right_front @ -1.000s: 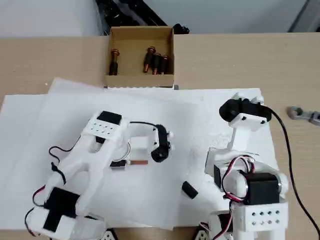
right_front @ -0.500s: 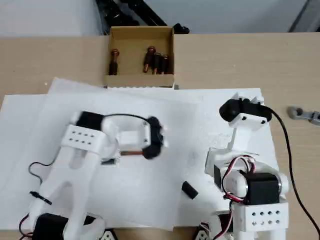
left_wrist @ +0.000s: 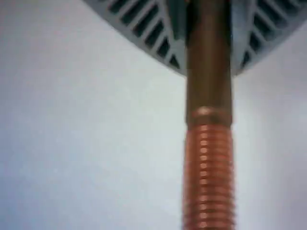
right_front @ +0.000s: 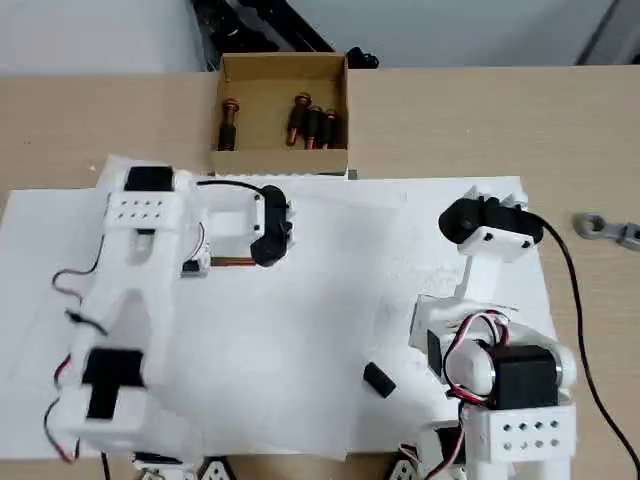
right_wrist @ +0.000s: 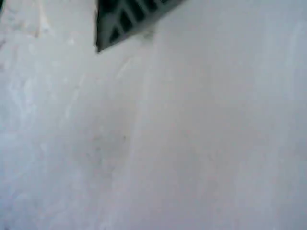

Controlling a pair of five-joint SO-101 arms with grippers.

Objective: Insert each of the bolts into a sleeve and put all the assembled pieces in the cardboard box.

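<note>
My left gripper is shut on a copper bolt, which lies level above the white paper, a short way in front of the cardboard box. The left wrist view shows the bolt close up, its smooth shank clamped in the gripper and its threads sticking out. A black sleeve lies on the paper near the front, between the arms. Several assembled pieces rest in the box. My right gripper hangs folded over the paper's right side, open and holding nothing.
White paper sheets cover the table's middle. A metal part lies on the bare wood at the far right, with a black cable running beside the right arm's base.
The left arm has carried the bolt from the middle of the paper back and to the left, nearer the box. The right arm and the black sleeve have not moved.
</note>
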